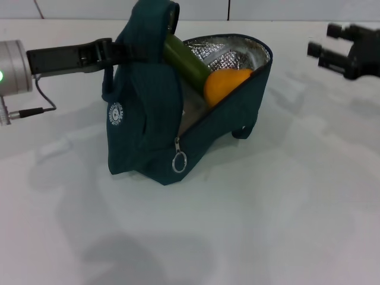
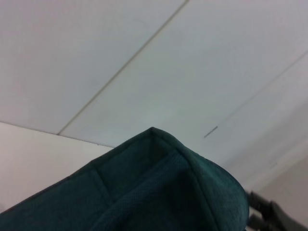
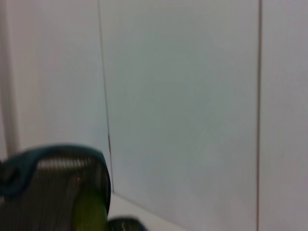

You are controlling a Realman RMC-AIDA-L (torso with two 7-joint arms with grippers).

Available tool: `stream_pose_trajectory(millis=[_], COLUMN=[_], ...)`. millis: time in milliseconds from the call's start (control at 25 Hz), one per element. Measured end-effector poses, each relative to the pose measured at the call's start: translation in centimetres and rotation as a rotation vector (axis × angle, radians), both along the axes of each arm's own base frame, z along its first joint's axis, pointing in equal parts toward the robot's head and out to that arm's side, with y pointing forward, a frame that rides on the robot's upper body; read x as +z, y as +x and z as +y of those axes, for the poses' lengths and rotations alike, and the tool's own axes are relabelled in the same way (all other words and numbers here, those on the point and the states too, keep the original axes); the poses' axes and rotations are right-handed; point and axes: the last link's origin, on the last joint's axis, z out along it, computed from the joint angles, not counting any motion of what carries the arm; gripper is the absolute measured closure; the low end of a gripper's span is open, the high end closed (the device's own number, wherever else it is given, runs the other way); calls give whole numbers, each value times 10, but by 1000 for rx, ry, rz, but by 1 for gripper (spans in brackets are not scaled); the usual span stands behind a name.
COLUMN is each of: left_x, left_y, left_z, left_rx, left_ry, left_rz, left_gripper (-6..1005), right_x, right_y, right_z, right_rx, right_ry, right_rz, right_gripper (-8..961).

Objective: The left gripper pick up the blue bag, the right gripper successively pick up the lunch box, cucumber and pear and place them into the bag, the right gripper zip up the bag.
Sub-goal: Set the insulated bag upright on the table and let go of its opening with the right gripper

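While unzipped, blue bag [image 1: 145, 113] — one cucumber [image 1: 185, 57], one pear [image 1: 225, 84]

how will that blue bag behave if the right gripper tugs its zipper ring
The blue bag looks soft; its fabric folds where the left gripper holds it, so it will probably give. The zipper ring hangs loose and may swing. The cucumber and pear may shift.

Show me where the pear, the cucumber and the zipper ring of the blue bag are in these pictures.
pear [image 1: 224, 85], head view, on its orange skin inside the bag.
cucumber [image 1: 185, 58], head view, on the middle of its green body.
zipper ring [image 1: 179, 161], head view, on the metal ring at the bag's front.
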Motion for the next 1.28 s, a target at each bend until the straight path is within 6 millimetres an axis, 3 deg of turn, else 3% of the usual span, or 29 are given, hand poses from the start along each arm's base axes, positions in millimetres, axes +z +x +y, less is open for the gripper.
stream_pose_trajectory(millis=[480,1280], left_x=[2,0], left_y=[-4,-2], left_z=[-2,-2], left_rx=[12,0], left_ry=[7,11], left_rz=[-2,-8], left_gripper=[884,882], right_x=[-72,-86], right_y=[-4,-21], right_z=[-38,-43], right_rx=[75,153], right_ry=[-233,-231], right_rz=[-126,-88], right_gripper=[354,363])
